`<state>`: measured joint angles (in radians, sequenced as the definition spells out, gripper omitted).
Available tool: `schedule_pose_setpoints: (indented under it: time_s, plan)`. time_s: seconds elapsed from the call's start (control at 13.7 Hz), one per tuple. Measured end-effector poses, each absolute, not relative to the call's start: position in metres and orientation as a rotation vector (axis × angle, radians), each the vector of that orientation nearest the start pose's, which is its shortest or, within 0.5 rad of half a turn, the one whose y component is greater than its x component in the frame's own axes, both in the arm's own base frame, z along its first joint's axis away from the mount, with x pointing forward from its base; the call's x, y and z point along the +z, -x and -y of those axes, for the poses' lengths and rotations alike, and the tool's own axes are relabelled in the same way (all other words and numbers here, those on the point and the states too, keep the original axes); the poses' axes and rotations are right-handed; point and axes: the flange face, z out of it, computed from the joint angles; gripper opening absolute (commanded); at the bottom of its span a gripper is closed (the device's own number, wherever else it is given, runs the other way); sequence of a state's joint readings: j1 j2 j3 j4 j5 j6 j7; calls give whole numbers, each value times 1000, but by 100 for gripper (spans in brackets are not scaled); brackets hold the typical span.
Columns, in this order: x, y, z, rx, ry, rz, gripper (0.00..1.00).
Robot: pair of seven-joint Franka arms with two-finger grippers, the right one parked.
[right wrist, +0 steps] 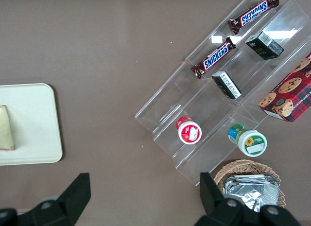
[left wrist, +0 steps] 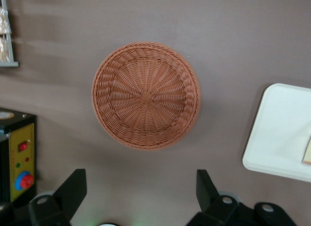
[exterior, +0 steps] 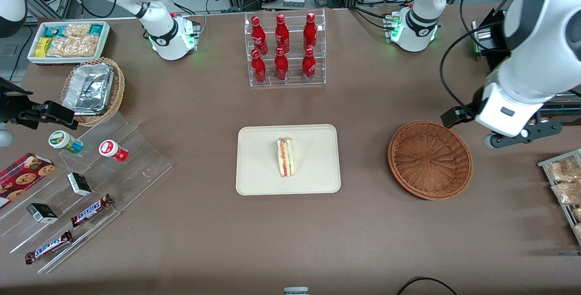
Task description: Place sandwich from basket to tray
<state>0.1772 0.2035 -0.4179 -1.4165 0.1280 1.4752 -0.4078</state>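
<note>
With the sandwich (exterior: 286,157) resting on the tray (exterior: 258,181), the gripper (left wrist: 141,194), spread wide and holding nothing, hung above the bare basket (left wrist: 146,95), leaving retraction only.

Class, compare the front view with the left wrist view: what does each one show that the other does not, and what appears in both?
Only the front view shows the red bottles in their clear rack, the whole triangular white-bread sandwich lying on the tray, and the working arm raised beside the basket.

Both views show the left gripper, fingers open and holding nothing, hanging above bare table next to the basket, and only the left wrist view shows a yellow control box.

Both show the round reddish-brown wicker basket, holding nothing, and the flat cream-beige rectangular tray.
</note>
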Motion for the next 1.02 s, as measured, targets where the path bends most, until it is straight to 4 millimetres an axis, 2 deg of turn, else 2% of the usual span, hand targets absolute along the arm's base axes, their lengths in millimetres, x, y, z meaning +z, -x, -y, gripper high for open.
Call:
schedule_pose_setpoints:
  time_s: [0.22,0.37,0.8,1.02]
  plan:
    - [583,-592,57,225,3086,206,99]
    - [587,-590,39,231,3095,183,99]
    - [608,-571,40,252,3066,145,99]
    - [621,-560,24,258,3062,116,99]
